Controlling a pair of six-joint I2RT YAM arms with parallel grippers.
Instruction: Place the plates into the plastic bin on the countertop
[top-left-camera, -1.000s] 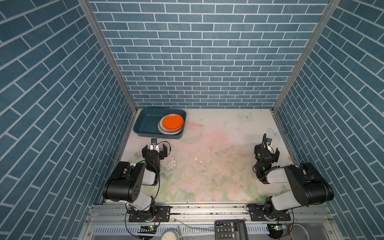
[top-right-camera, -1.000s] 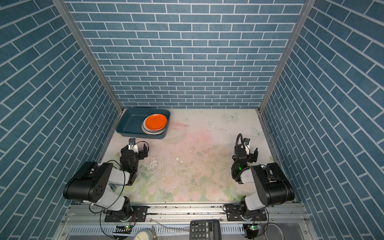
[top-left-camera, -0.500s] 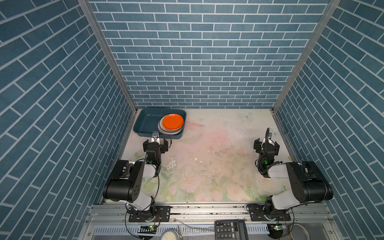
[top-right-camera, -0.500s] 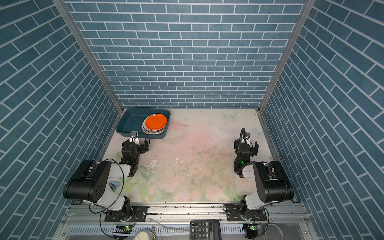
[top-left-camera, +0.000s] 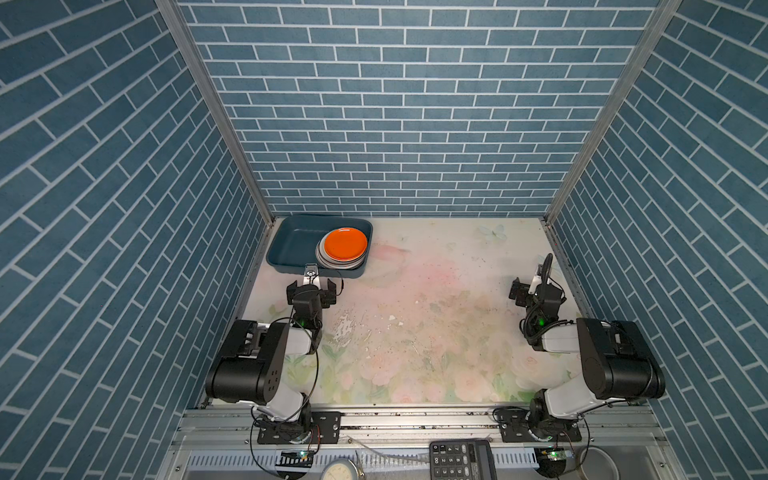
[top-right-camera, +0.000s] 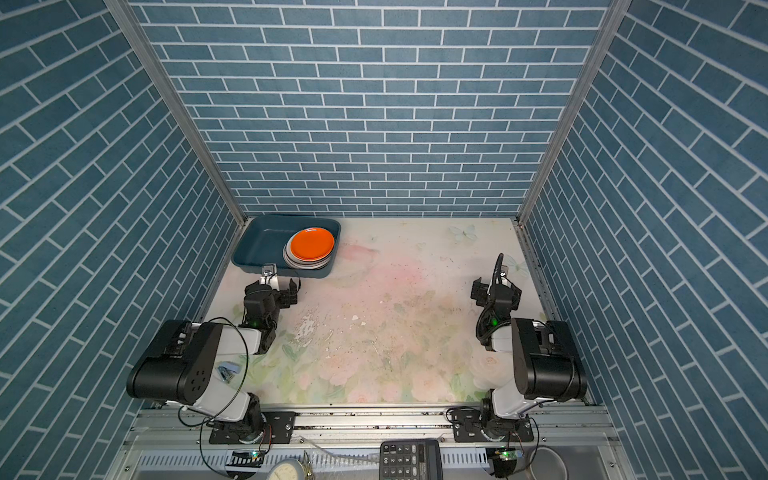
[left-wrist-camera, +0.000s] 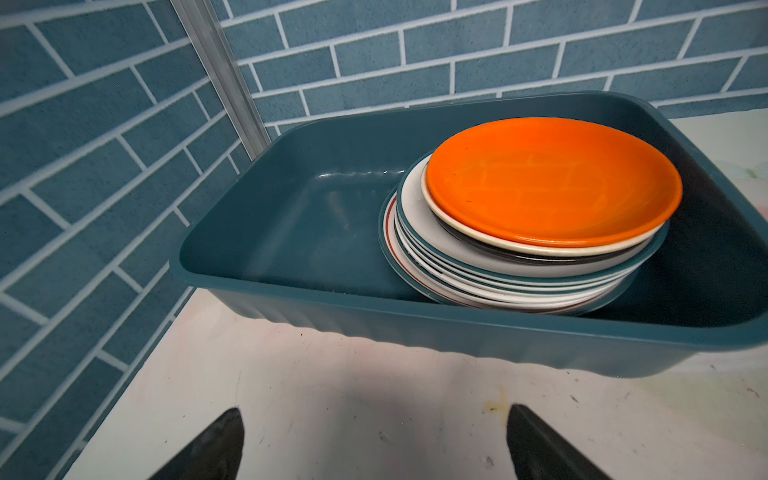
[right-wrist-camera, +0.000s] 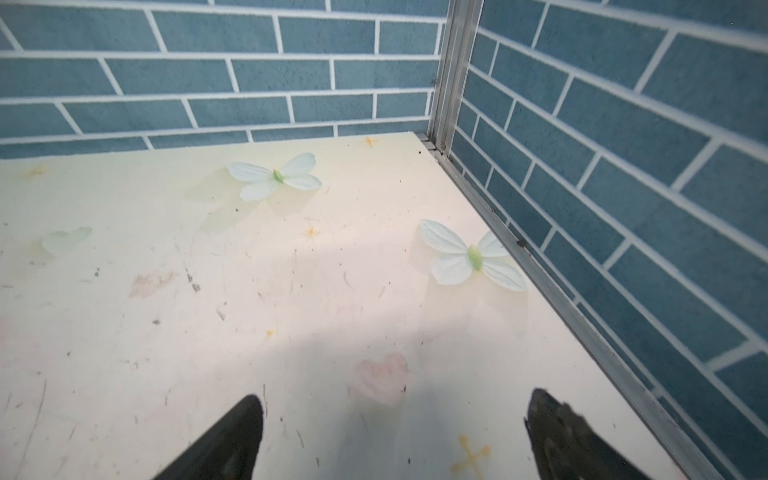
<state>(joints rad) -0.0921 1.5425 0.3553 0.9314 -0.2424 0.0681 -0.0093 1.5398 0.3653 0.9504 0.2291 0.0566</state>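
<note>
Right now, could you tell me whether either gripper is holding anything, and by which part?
Nothing is held: the left gripper and right gripper both stand open, empty.

From above I see the whole countertop (top-left-camera: 436, 291) twice; left wrist closely faces the plastic bin (left-wrist-camera: 415, 332), right wrist a far corner.

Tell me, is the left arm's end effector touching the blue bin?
Apart. The left wrist view shows bare countertop between the left end effector and the plastic bin.
</note>
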